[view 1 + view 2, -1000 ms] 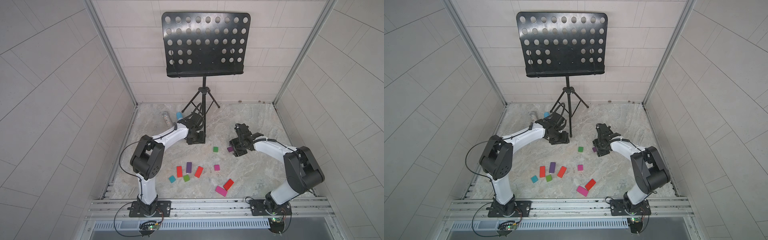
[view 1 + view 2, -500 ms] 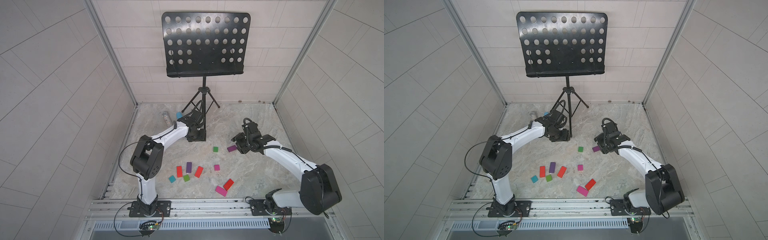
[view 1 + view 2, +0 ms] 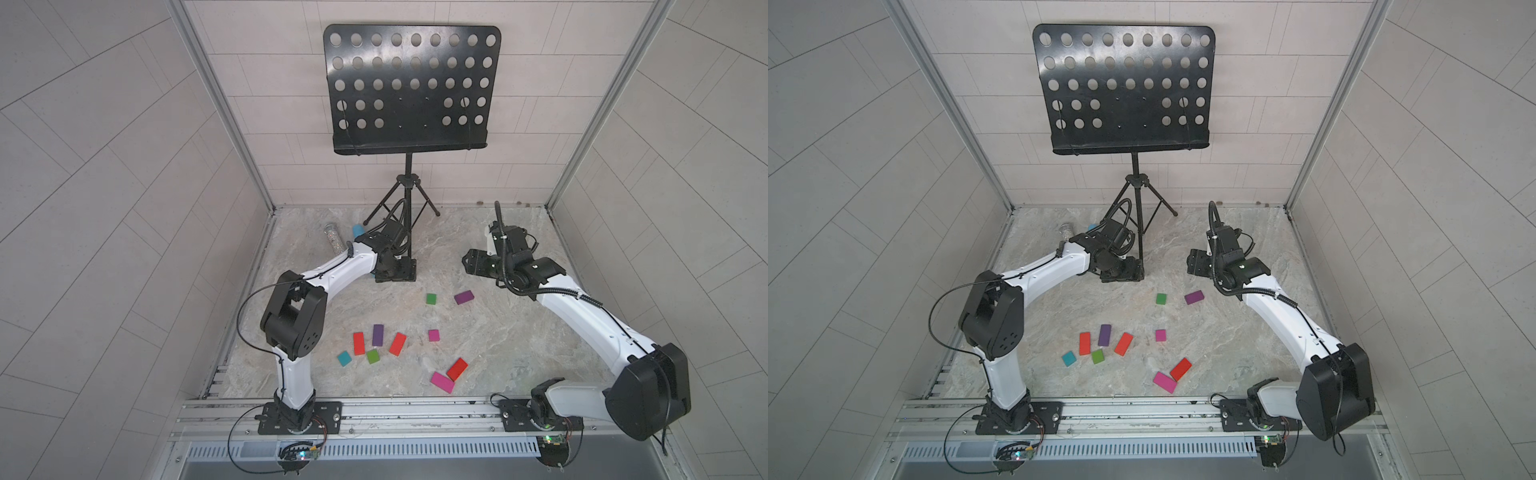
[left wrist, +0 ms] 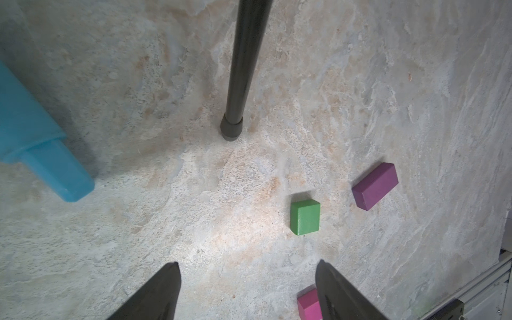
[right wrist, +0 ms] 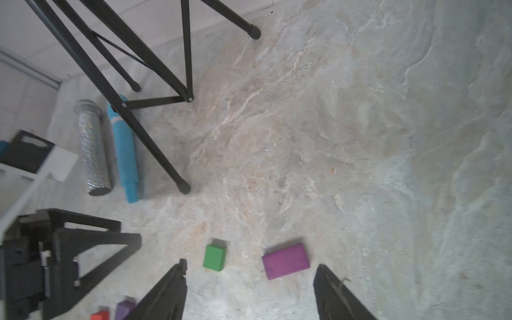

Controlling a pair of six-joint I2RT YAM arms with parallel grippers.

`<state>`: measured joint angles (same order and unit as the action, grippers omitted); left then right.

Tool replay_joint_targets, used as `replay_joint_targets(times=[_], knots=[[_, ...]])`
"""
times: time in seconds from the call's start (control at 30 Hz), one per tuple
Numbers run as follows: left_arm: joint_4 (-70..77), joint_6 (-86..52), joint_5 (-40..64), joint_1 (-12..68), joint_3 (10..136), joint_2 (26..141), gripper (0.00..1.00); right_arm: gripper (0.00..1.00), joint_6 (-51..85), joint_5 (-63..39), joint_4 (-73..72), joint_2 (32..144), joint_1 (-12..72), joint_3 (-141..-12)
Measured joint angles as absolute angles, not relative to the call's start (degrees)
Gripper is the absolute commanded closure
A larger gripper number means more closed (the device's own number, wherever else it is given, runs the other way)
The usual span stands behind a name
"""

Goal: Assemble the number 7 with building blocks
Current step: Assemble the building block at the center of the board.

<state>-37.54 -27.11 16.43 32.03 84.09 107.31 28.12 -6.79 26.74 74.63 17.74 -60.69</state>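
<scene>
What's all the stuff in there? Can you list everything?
red blocks: three, red, front half of the table
purple blocks: two, purple, one mid-table, one between two reds
green blocks: two, green, one mid-table, one beside the teal
magenta blocks: two, magenta, one at the front, one alone
teal block: one, teal, front
music stand: one, black, back
microphone: one, blue, by the stand's legs
tube: one, glittery silver, beside the microphone
table: one, marbled grey
left gripper: one, black, open
right gripper: one, black, open

- Light: bright, even, from above; short soft shadow beside green block.
- Top views: sharp; walls bow at edges.
- Left wrist view: pale glare patch on floor.
- Right wrist view: slightly soft.
</scene>
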Motion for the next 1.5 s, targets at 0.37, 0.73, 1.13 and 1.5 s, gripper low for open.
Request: replay_joint_targets(times=[0.37, 0.73, 1.13, 1.5], knots=[[-37.7, -28.1, 18.9, 32.0, 83.5, 107.7, 0.25, 0.3, 20.3, -16.4, 26.2, 77.8, 6.9, -52.4], [-37.6, -30.4, 23.9, 33.6, 83.8, 115.0, 0.35, 0.38, 19.2, -25.1, 25.1, 87.9, 6.7, -53.0], [-37.5, -31.3, 26.1, 34.7, 87.0, 118.0, 0.42, 0.5, 19.0, -26.7, 24.1, 92.6, 6.7, -54.0], [-37.0, -31.6, 28.3, 35.5, 88.6, 120.0, 0.49, 0.56, 20.2, -27.5, 22.3, 93.9, 6.8, -54.0]])
